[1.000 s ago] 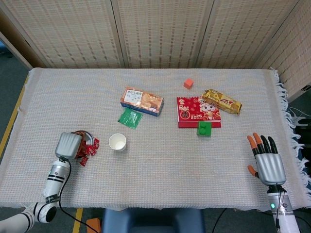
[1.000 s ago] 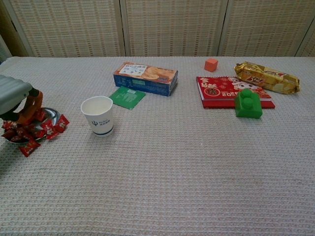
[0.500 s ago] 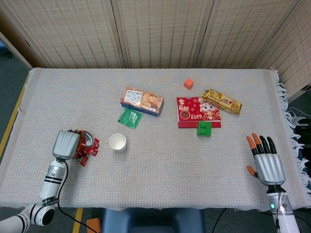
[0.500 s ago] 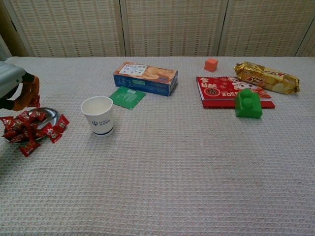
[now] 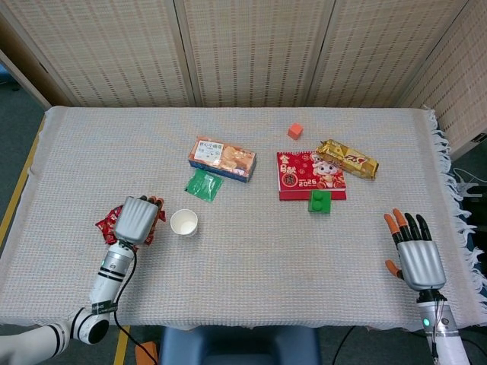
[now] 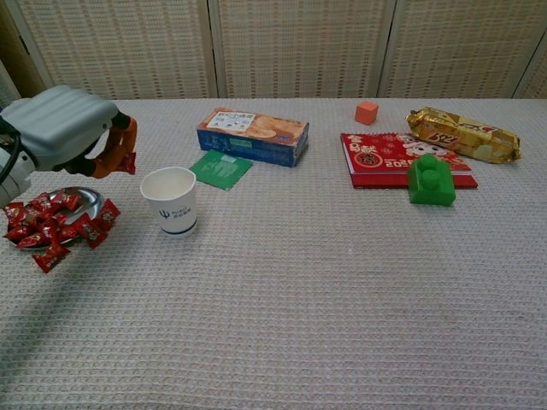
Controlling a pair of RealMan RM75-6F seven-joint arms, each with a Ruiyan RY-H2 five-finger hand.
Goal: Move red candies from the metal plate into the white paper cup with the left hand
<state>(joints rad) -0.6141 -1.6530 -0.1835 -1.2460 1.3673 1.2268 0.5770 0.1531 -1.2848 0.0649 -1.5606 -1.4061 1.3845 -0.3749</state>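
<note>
**A:** What has changed at the lower left of the head view?

**B:** The left hand (image 5: 139,219) has lifted off the metal plate (image 6: 92,199) and shifted right, toward the white paper cup (image 5: 183,222). Half a second ago it sat low over the heap at the left edge of the chest view; now it is higher, just left of the cup's rim.

**A:** Does it carry anything?

**B:** Yes. In the chest view its orange fingertips (image 6: 109,154) pinch one red candy (image 6: 128,162), held above the worktop (image 6: 325,282) between plate and cup, not yet over the cup's mouth.

**A:** And the other candies?

**B:** The candy heap (image 6: 47,224) lies on and around the plate at the left edge of the chest view, some pieces spilling onto the cloth. In the head view the hand covers most of it.

**A:** The right hand?

**B:** The right hand (image 5: 413,252) stays at the lower right of the head view, fingers spread, holding nothing, barely moved.

**A:** Anything else shifted?

**B:** No. The biscuit box (image 5: 222,158), green packet (image 5: 204,185), red booklet (image 5: 310,174), green block (image 5: 319,201), orange cube (image 5: 295,131) and gold snack bag (image 5: 347,158) lie where they were.
</note>
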